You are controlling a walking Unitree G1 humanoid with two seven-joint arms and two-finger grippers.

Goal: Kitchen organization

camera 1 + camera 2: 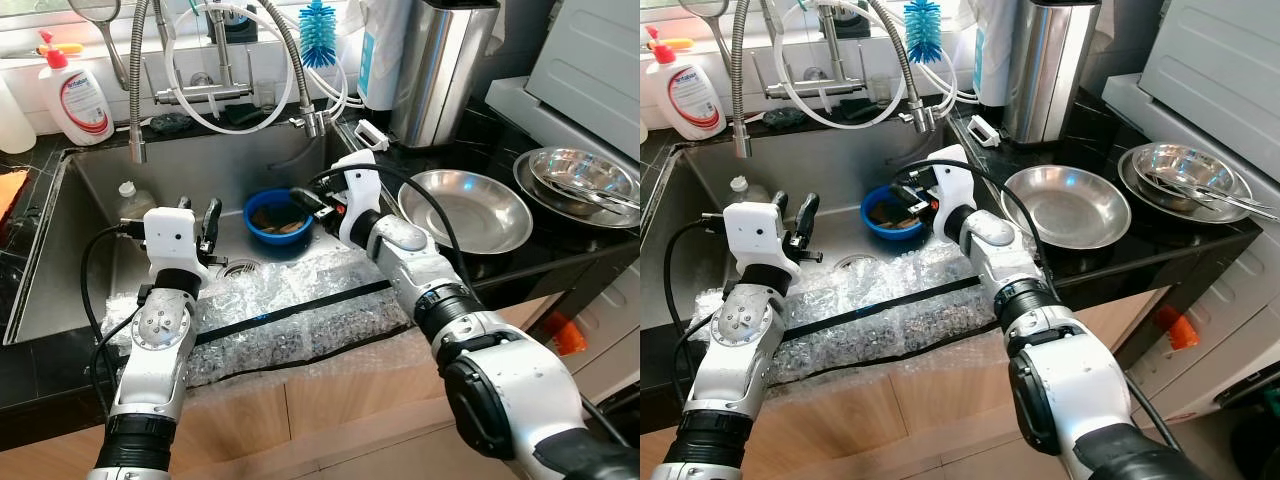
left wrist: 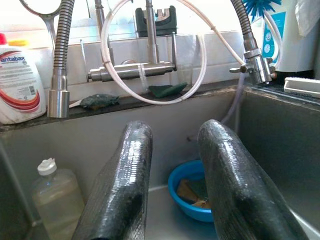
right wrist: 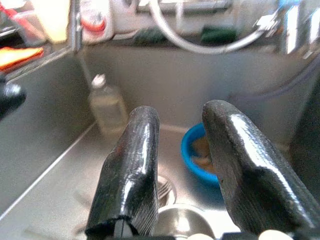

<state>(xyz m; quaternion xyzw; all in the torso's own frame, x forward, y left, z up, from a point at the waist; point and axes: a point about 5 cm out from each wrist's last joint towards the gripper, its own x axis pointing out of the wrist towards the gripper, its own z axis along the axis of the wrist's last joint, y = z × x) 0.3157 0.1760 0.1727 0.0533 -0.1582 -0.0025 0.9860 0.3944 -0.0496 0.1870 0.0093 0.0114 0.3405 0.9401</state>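
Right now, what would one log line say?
left gripper: open, above sink | right gripper: open, over small blue plastic bowl | steel sink: holds bowl

Light: bright daylight enters behind the chrome spring-neck tap (image 1: 215, 60).
Glare: strong on the shiny round steel bowl (image 1: 466, 208) and crinkled clear bubble wrap (image 1: 290, 310).
Shadow: deep in the grey steel sink (image 1: 95, 215).
Blur: right wrist view soft throughout.

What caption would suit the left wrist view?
Open left gripper aimed into the stainless steel sink toward a round blue plastic bowl, clear plastic bottle beside it.
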